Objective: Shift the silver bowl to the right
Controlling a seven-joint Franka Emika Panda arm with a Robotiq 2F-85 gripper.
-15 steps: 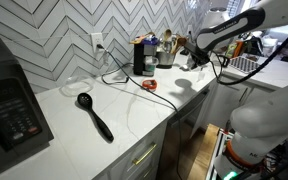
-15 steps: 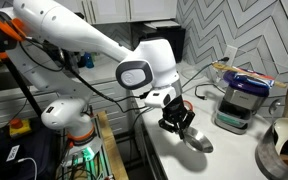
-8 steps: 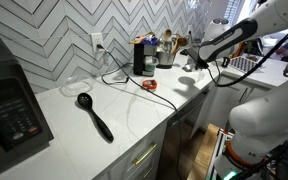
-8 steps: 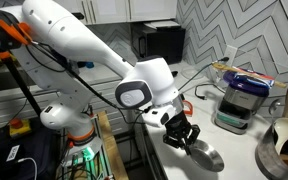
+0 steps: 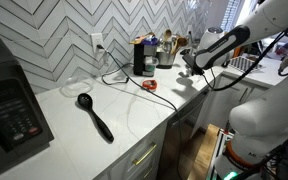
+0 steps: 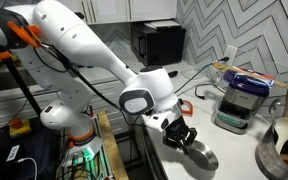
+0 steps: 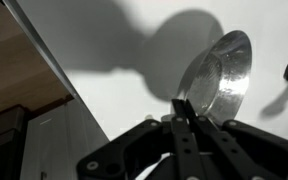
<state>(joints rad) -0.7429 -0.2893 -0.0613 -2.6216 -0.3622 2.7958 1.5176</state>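
Note:
The silver bowl is a small shiny metal bowl, tilted and held by its rim just over the white counter. My gripper is shut on the rim with its fingers pinched together. In an exterior view the bowl shows just below the gripper near the counter's front edge. In an exterior view the gripper is at the right end of the counter, and the bowl is hard to make out there.
A black long-handled spoon, a clear glass vessel, a microwave, a coffee machine, a small red ring and cables sit on the counter. An appliance and a grey metal pot stand beyond the bowl.
The arm has carried the bowl almost straight down, toward the counter. The grip on the rim has stayed shut.

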